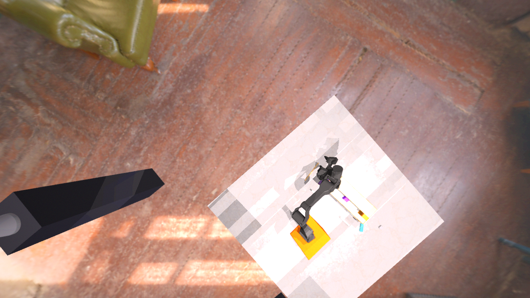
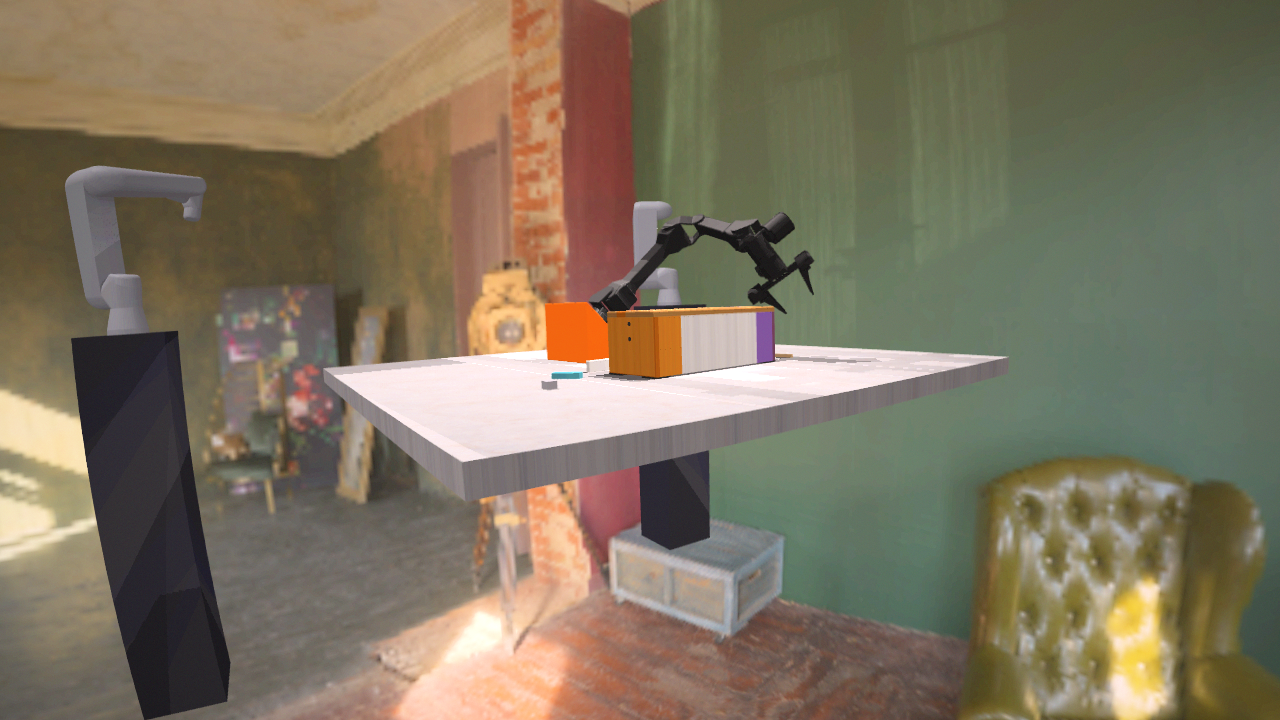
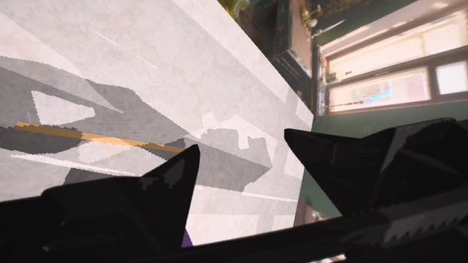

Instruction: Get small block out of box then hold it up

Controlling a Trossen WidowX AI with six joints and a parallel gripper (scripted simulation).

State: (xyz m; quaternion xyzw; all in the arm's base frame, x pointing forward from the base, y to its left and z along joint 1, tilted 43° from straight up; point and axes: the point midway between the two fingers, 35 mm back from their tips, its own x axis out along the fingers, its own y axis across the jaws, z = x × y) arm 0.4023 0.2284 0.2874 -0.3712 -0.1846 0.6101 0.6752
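Note:
The box (image 1: 362,202) (image 2: 720,341) stands on the table, with an orange end (image 2: 643,344) and a purple end (image 2: 764,336). A small magenta piece (image 1: 345,198), which looks like the block, shows at the middle of the box's front side in the top view; the shelf is too small to make out. My gripper (image 1: 321,163) (image 2: 798,301) (image 3: 241,141) is open and empty, raised above the table beyond the purple end. The arm covers that end in the top view. The block does not show in the wrist view.
A thin tan stick (image 1: 311,172) (image 2: 784,355) (image 3: 102,138) lies on the table (image 1: 403,207) (image 2: 501,420) (image 3: 157,47) below the gripper. A cyan piece (image 1: 361,227) (image 2: 566,375) and a small grey block (image 1: 379,227) (image 2: 548,385) lie near the orange end.

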